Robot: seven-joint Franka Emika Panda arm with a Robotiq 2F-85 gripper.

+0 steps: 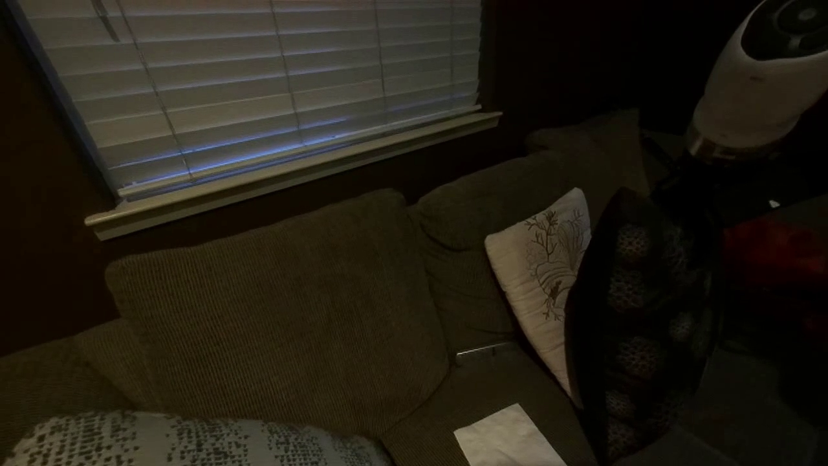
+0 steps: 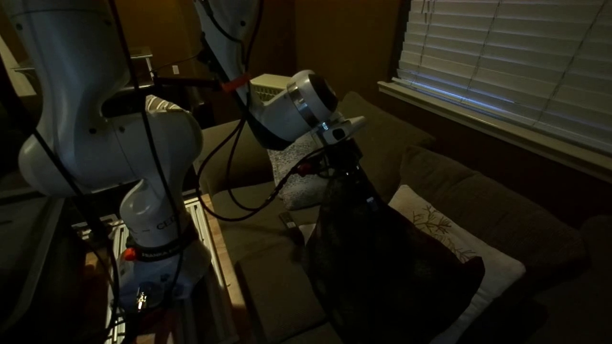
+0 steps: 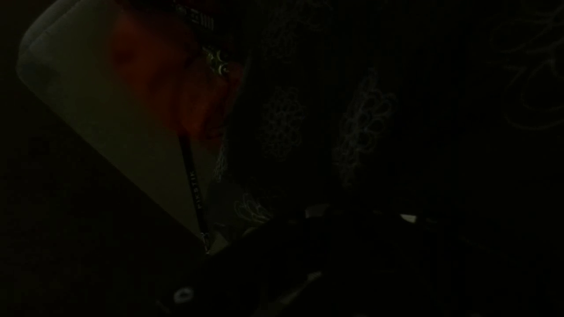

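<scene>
Robot arm [image 2: 282, 114] right at a dark patterned pillow [image 1: 637, 336] — too murky, can't tell if the jaws are pinching it; white pillow [image 1: 540, 272] just beside

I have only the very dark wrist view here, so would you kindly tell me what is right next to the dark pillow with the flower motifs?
Observer: A pale pillow with a branch-like print; in both exterior views the dark pillow hides part of it.
Operator: Thank you; is anything else lying close to those two?
Observer: Yes, an exterior view shows a white sheet, paper or cloth, on the sofa seat. What shows of it lies apart from both pillows, and its near end is cut off by the picture's edge.
</scene>
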